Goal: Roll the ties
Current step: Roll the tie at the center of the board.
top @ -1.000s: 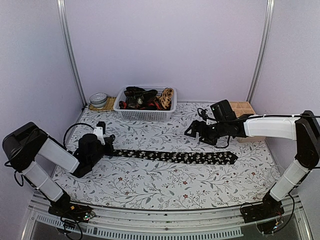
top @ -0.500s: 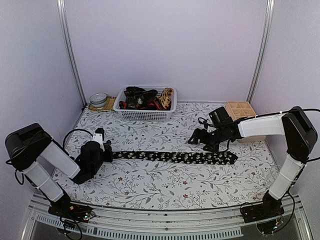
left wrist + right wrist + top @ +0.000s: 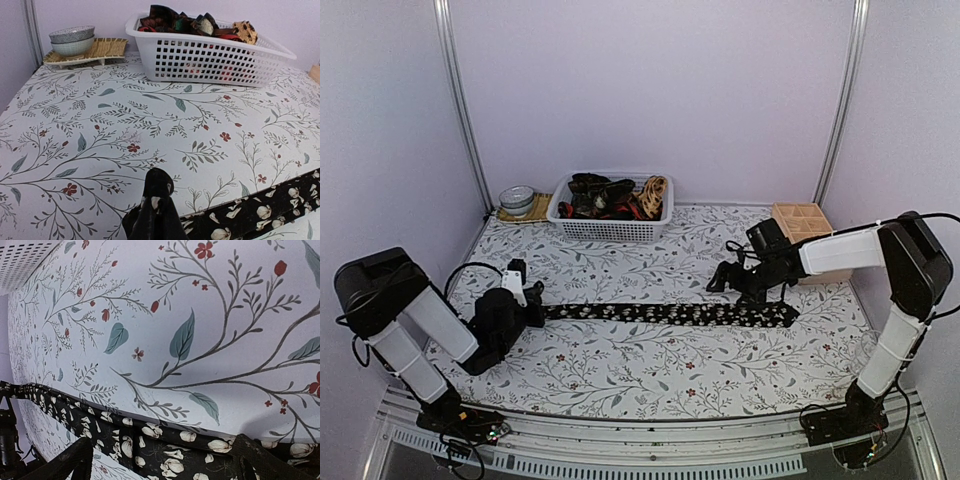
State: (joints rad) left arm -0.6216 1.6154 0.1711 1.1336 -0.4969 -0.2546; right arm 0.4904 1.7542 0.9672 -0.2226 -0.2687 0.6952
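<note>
Left gripper (image 3: 527, 312): at about 9 o'clock on the table (image 3: 620, 375), low over the floral cloth. Its jaws are pressed tight together on the narrow end of the black tie (image 3: 670, 314).
Black tie: lies flat and nearly straight across the middle of the table from 9 o'clock to 3 o'clock. The pale flower specks face up and the wide end is on the right.
Right gripper (image 3: 738, 292): at about 3 o'clock, jaws spread wide with nothing held. Both fingers (image 3: 75, 460) hang over the wide part of the tie; whether they touch it cannot be told.
Wooden box (image 3: 800, 218): at 2 o'clock, divided into compartments, just beyond the right arm.
Basket (image 3: 610, 228): white and perforated, at 12 o'clock near the back wall. It is heaped with other ties (image 3: 610, 193), dark, red and tan, in a tangle.
Bowls (image 3: 72, 40): two, stacked on a slatted tray (image 3: 107, 49) at 11 o'clock, just left of the basket.
</note>
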